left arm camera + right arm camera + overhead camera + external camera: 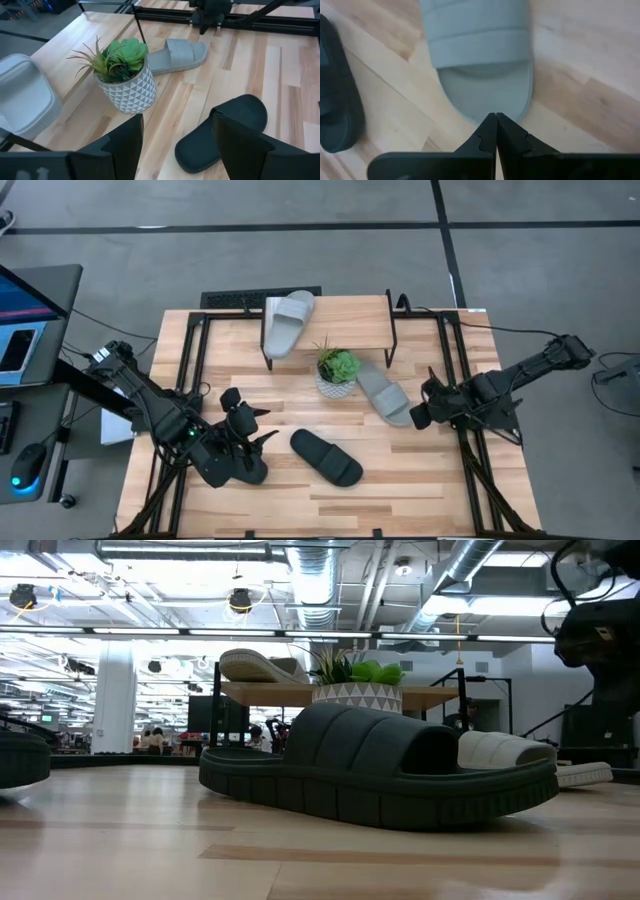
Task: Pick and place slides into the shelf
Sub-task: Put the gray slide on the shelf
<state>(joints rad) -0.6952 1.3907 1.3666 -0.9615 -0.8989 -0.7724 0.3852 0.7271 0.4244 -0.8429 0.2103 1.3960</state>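
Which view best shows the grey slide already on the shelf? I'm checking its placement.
The high view: the grey slide lies whole on the shelf. Low view shows only its side edge; left wrist shows part; right wrist shows none.

A small low shelf with a light wooden plank top and thin black legs (pixel 330 315) stands at the table's far edge, and one light grey wide-strap slide (pixel 288 321) lies sole-down on its left end. A second grey slide (pixel 384 391) lies flat on the table just in front of the shelf's right side. A black ribbed slide (pixel 326 457) rests at a slant nearer the front, well apart from the shelf.
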